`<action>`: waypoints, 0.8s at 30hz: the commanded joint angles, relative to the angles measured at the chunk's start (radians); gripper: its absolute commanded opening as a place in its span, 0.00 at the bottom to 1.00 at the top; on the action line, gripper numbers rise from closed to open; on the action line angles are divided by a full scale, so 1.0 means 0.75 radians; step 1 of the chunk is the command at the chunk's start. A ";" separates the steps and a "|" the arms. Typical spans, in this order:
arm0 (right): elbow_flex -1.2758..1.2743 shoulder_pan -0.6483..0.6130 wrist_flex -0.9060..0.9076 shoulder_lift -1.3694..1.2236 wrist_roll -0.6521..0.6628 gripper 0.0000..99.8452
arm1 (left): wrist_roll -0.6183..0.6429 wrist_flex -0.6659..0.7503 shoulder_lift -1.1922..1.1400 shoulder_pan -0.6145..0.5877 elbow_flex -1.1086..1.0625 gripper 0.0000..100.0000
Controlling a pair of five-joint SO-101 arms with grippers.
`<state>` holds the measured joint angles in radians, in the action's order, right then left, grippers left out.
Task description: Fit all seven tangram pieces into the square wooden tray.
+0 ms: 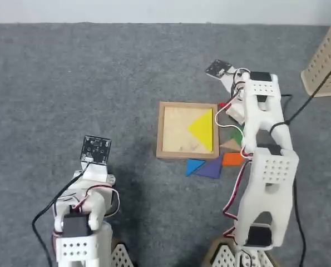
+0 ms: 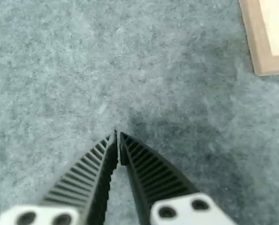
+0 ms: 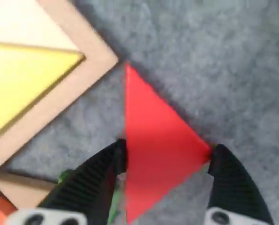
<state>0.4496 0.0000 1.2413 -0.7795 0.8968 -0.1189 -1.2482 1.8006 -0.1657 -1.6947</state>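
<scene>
Already yellow triangle (image 1: pixel 203 129) inside wooden tray (image 1: pixel 161 130)

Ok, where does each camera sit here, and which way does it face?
High view: fixed overhead, facing down at the grey mat; left arm and right arm show.
Left wrist view: wrist-mounted, faces down past the shut left gripper at grey mat, tray corner.
Right wrist view: wrist-mounted, faces down past the right gripper at the red triangle.
Shared: all three show the tray.
</scene>
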 commanded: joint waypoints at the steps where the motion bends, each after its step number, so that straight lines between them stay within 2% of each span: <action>1: 0.037 0.017 0.013 -0.005 0.006 0.14 | -0.012 -0.006 0.000 -0.004 0.011 0.01; 5: 0.039 0.019 0.015 0.001 -0.008 0.06 | -0.012 -0.006 0.000 -0.004 0.011 0.01; 10: 0.039 0.019 0.026 0.107 -0.139 0.06 | -0.012 -0.006 0.000 -0.004 0.011 0.01; 24: 0.039 0.009 0.185 0.457 -0.366 0.06 | -0.012 -0.006 0.000 -0.004 0.011 0.01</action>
<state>0.4572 0.0061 1.3502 -0.5493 0.6529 -0.1189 -1.2482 1.8006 -0.1642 -1.6947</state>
